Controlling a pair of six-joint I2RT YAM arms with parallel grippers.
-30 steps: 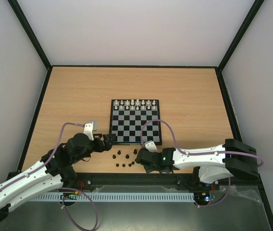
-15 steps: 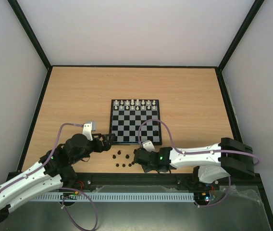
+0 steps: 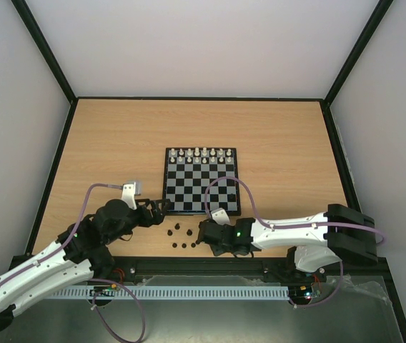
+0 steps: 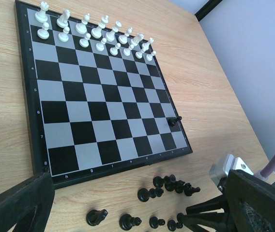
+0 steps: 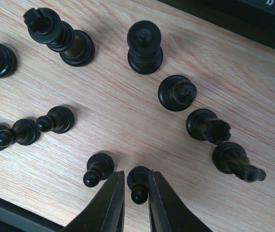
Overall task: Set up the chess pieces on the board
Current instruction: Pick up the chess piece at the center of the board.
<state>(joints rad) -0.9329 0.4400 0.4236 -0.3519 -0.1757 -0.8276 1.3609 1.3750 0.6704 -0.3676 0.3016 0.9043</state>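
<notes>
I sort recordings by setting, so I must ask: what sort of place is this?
Probably a laboratory robot cell: plain white walls and black frame bars enclose a wooden table, with the left arm and right arm at its near edge and a chessboard on it.

white arms [image 3: 38, 268], black joints [image 3: 114, 214], purple cables [image 3: 106, 184]
</notes>
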